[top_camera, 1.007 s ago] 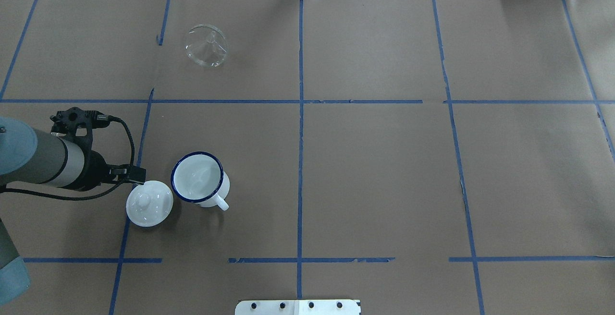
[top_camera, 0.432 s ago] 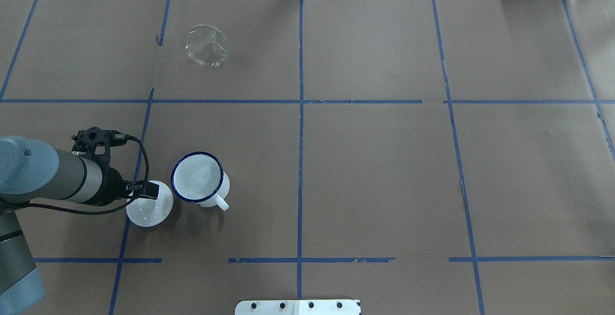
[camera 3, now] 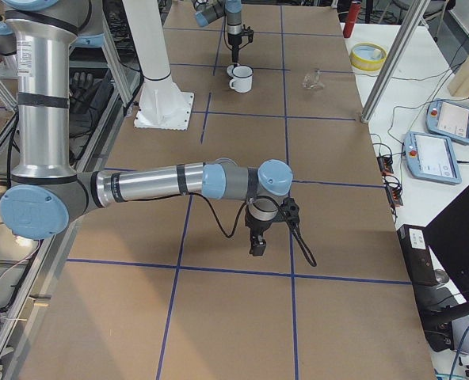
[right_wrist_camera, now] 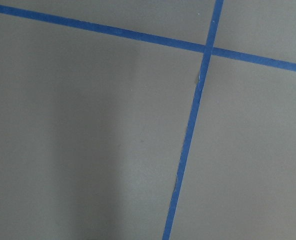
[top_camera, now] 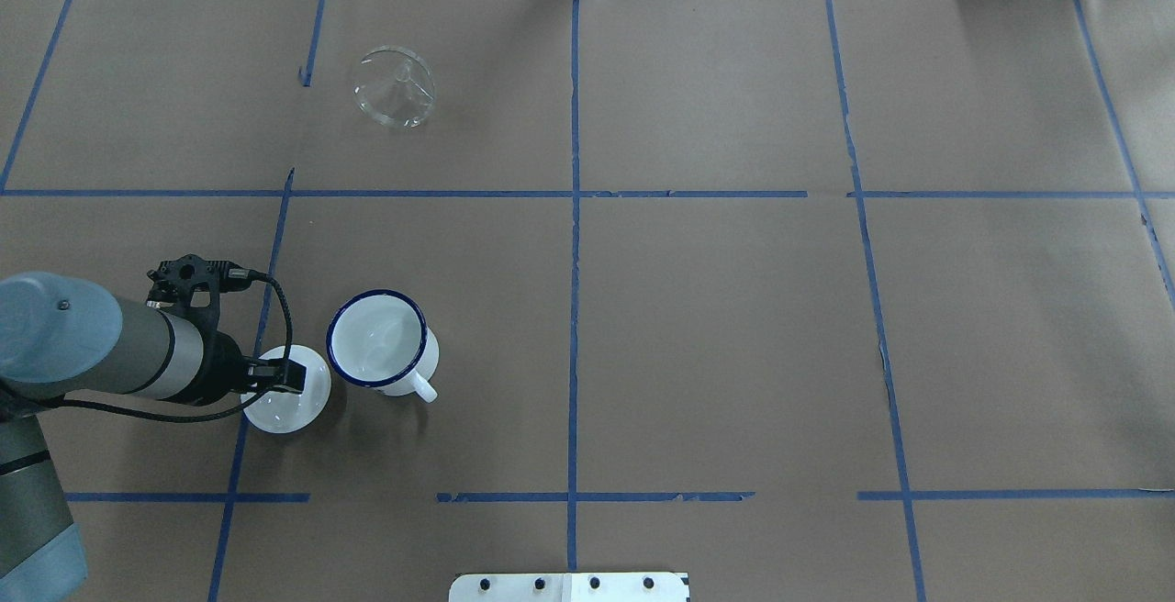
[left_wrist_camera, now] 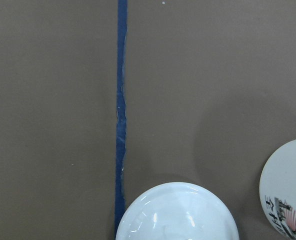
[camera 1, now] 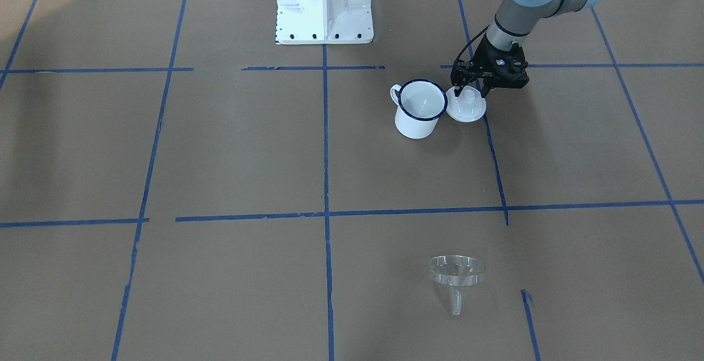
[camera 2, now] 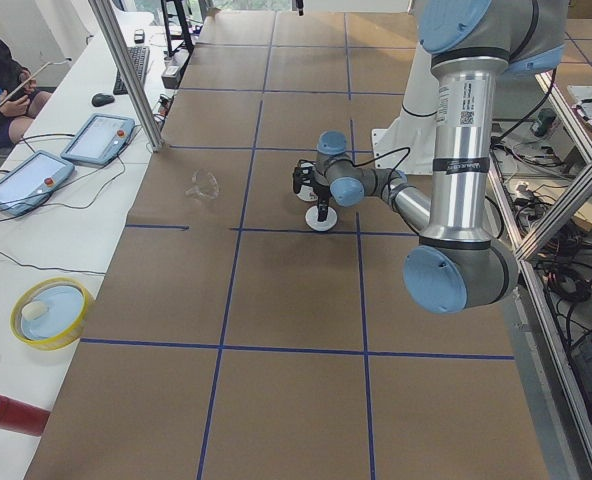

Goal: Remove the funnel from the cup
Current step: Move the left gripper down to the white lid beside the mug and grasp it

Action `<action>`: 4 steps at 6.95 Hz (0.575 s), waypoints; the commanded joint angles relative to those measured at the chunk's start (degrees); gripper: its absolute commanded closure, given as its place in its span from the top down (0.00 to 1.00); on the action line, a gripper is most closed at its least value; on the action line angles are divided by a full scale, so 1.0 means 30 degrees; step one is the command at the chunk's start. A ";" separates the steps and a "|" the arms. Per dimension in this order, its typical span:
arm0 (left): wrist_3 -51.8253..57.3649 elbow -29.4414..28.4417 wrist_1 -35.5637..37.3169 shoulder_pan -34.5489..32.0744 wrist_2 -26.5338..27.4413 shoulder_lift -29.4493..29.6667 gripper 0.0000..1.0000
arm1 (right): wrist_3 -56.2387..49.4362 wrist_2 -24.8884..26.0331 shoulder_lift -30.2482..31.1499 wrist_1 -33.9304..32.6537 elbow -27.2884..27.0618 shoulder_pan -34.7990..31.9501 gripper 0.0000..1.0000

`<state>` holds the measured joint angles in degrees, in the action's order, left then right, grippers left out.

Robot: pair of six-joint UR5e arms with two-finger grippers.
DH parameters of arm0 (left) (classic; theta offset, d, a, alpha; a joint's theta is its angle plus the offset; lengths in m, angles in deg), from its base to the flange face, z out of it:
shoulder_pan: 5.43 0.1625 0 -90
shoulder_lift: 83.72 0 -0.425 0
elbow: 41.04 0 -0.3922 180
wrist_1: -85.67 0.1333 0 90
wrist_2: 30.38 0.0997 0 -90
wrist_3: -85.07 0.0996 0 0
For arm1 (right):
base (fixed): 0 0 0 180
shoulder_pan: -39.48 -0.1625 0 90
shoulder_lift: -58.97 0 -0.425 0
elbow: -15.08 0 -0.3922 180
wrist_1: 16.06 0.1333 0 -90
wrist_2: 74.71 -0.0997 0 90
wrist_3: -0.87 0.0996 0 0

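The left gripper (top_camera: 283,374) is hiding the knob of the white lid (top_camera: 298,409) in the overhead view. The left wrist view's bottom edge is cutting off the lid, and its right edge the cup (left_wrist_camera: 288,192). The right gripper (camera 3: 257,247) is showing only in the right side view, its jaws too small to judge.

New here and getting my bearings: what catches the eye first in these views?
The left pincer hangs open just over a white lid that sits right beside the white cup. The clear funnel rests alone, far across the table from them, already out of the cup.
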<state>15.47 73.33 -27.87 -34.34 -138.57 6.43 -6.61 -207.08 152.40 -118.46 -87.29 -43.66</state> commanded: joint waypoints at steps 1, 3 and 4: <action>-0.0004 -0.0037 0.0025 0.0146 0.0029 0.0009 0.65 | 0.0001 0.0000 0.0000 0.0000 0.0020 0.0000 1.00; -0.0004 0.0050 0.0055 0.0118 0.0029 0.0009 0.55 | 0.0001 0.0000 0.0000 0.0000 -0.0008 0.0000 1.00; -0.0004 0.0080 0.0084 0.0118 0.0029 -0.0020 0.51 | 0.0001 0.0000 0.0000 0.0000 0.0020 0.0000 1.00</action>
<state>15.46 73.44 -27.70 -33.97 -138.51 6.41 -6.60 -207.08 152.39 -118.46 -87.26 -43.66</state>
